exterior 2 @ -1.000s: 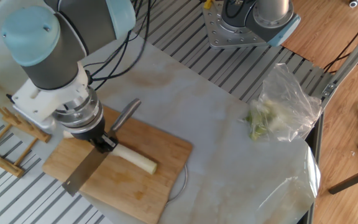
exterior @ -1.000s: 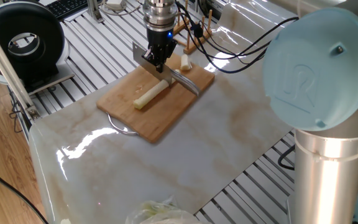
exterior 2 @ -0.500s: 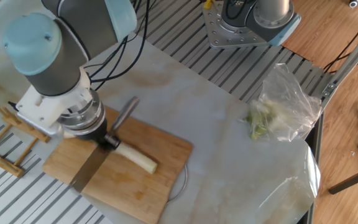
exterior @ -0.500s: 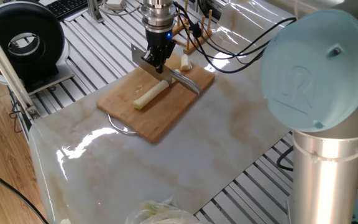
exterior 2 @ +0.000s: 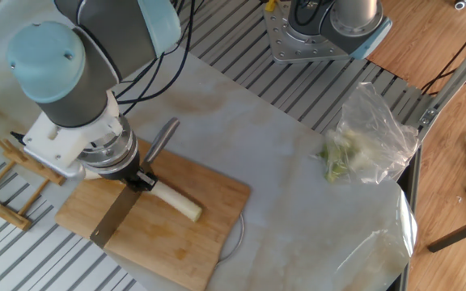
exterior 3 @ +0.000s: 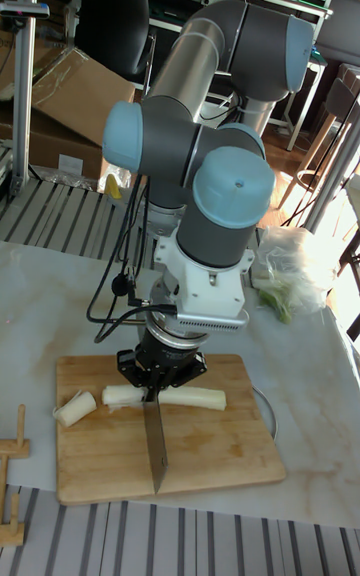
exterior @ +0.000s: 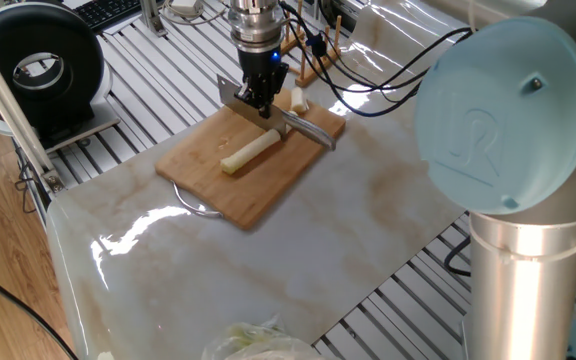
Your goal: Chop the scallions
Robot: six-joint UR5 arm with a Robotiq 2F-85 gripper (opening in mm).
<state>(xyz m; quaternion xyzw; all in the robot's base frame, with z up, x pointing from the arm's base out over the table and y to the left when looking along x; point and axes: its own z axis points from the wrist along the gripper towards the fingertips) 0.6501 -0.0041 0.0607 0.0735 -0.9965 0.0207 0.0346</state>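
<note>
A pale scallion stalk (exterior: pixel 250 152) (exterior 2: pixel 178 204) (exterior 3: pixel 192 397) lies across the wooden cutting board (exterior: pixel 208 175) (exterior 2: pixel 209 242) (exterior 3: pixel 220 456). One short cut chunk (exterior: pixel 297 98) (exterior 3: pixel 75 408) rests near the board's edge. My gripper (exterior: pixel 260 100) (exterior 2: pixel 140 179) (exterior 3: pixel 152 381) is shut on a knife, directly over the middle part of the stalk. The knife's blade (exterior 2: pixel 118 217) (exterior 3: pixel 155 441) runs crosswise to the stalk and low on the board, and its grey handle (exterior: pixel 313 130) (exterior 2: pixel 162 139) sticks out the other side. Where edge meets stalk is hidden by the gripper.
A clear plastic bag of leafy greens (exterior 2: pixel 370 137) (exterior 3: pixel 290 276) lies on the marble tabletop away from the board. A wooden rack (exterior 2: pixel 6 174) (exterior: pixel 313 50) stands just beyond the board. A black round device (exterior: pixel 43 65) sits off the table's far corner.
The gripper and knife have shifted slightly along the stalk, the handle swinging a little. The stalk has been nudged a small way on the board.
</note>
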